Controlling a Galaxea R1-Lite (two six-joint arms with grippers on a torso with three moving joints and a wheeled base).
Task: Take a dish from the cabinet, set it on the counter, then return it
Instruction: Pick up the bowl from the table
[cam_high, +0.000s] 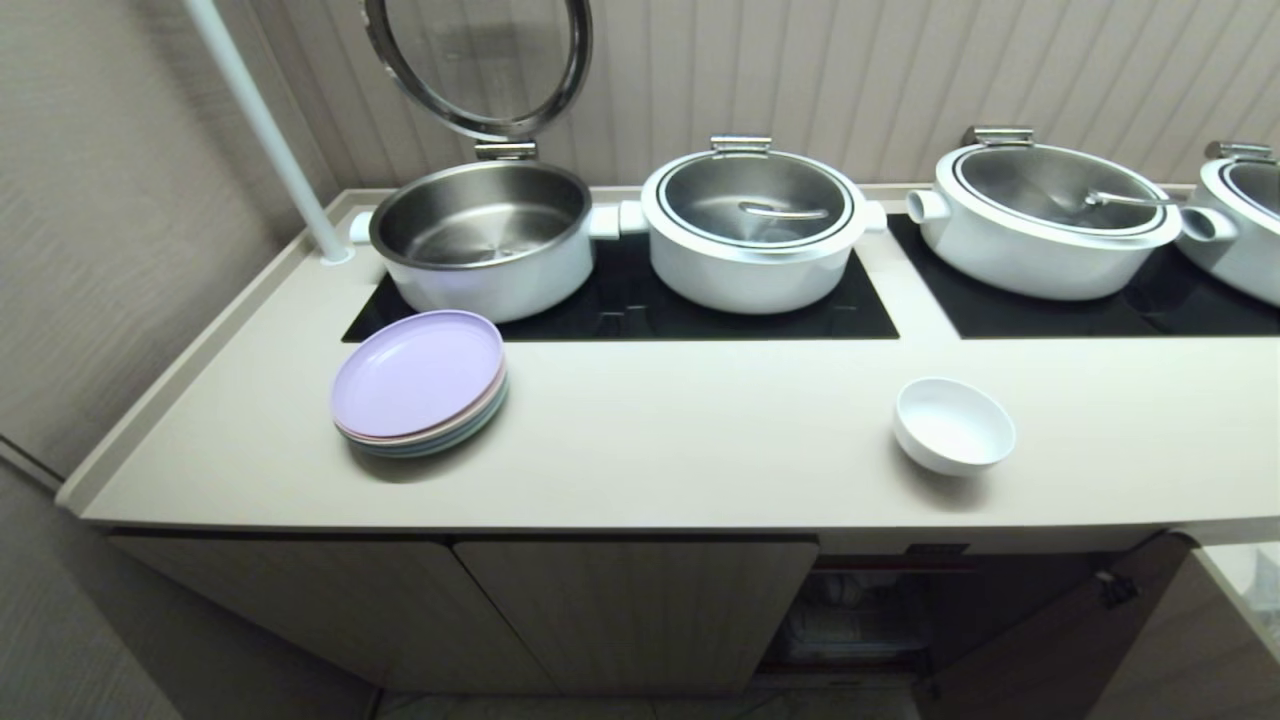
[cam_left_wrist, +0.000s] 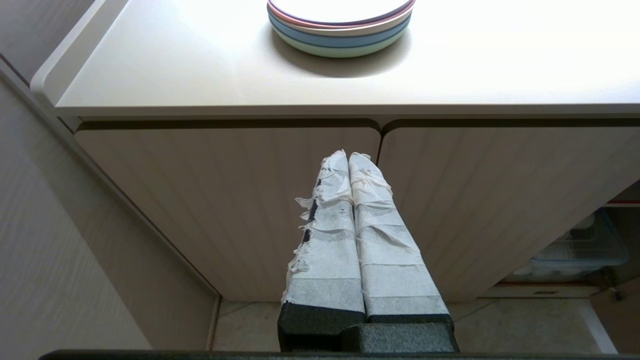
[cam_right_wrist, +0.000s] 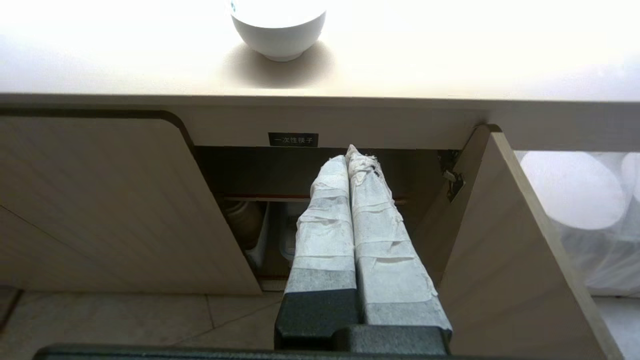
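bowl on the counter, cabinet door open below

left gripper (cam_left_wrist: 348, 156) hangs low before the shut doors, fingers pressed together, under the plates (cam_high: 420, 385). right gripper (cam_right_wrist: 353, 152), fingers also pressed together and empty, points into the open cabinet (cam_right_wrist: 280, 175) beneath a small black label (cam_right_wrist: 293, 139) with white characters. the bowl (cam_high: 953, 424) sits upright on the counter (cam_high: 700, 430), above it and well apart.

A white pole (cam_high: 265, 130) rises from the far-left corner of a kitchen run against a ribbed beige back wall (cam_high: 800, 80), with a pale textured side wall (cam_high: 120, 250) just to the left of the pole. Well below the pole, grey floor tiles (cam_right_wrist: 125, 320) lie along the unit's foot, and bright overhead light washes out the surface beside it.
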